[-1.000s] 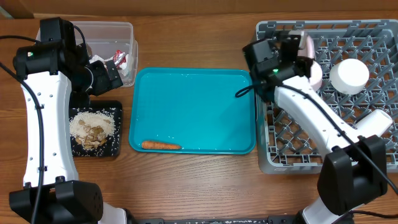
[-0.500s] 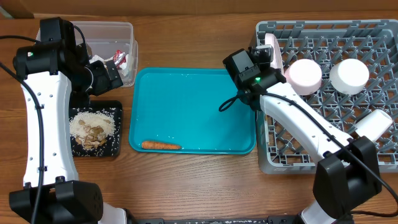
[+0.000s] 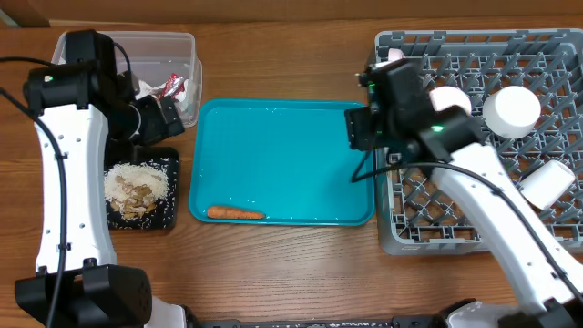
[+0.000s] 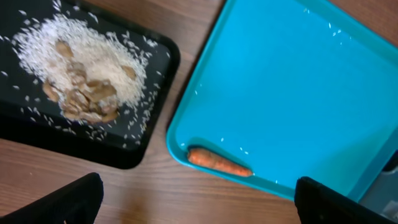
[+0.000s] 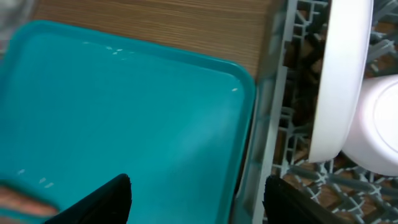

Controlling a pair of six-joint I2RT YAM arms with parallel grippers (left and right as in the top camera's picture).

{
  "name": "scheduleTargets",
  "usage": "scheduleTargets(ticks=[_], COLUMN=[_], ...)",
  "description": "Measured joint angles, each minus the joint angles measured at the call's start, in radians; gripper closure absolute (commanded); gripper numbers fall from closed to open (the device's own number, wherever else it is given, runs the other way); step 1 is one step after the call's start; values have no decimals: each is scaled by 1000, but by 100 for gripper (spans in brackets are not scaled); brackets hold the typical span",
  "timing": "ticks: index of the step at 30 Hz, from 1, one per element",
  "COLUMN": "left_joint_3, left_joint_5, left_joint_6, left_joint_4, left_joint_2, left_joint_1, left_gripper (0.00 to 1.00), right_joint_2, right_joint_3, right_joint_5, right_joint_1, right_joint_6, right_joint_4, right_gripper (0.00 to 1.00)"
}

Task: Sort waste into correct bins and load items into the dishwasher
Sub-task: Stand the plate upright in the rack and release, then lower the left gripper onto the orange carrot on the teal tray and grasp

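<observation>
Carrot (image 3: 235, 213): lies flat along the near edge of the teal tray (image 3: 282, 155), left of centre.
Black tray (image 3: 170, 215), just left of it on the counter (image 3: 273, 264): rice scraps (image 3: 137, 187) heaped inside.
Left pincer (image 4: 198, 186): wide, empty, above the black tray's far end.
Right pincer (image 5: 198, 183): wide, empty, over the teal tray's right edge beside the dish rack (image 3: 428, 223).
Plate (image 5: 339, 81): on edge in the rack's far-left part.
Clear tub (image 3: 159, 44), far left: holds the red wrapper (image 3: 173, 87).
</observation>
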Motion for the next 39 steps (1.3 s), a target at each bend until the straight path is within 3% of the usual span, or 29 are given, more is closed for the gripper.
scheduleTargets(ticks=[4,6,12,17,26,39], left_joint_3=[-55,-132,-324,-474,-657,-765], left_joint_5=[0,0,4,20,53,54], left_joint_6=[-61,-105,-233,-382,-626,-722], left_joint_4=[-5,12,84,165,447,599], left_joint_2=[0,0,0,0,-2,-2], left_joint_1=[-63,-126,-272,-343,-349,-349], left_gripper=[0,0,0,0,0,0], right_joint_2=[-40,-53,-55,-55,-51,-50], right_joint_3=[1,1,1,1,1,1], right_joint_5=[-88,-127,-187,-208,-228,-233], right_joint_1=[-103,-200,-442,-547,-560,-560], right_joint_6=[-12,-12,-13,-13,-13,-14], right_joint_4=[-48,-60,-137,-176,-181,-181], right_gripper=[25,18,17,17,18,18])
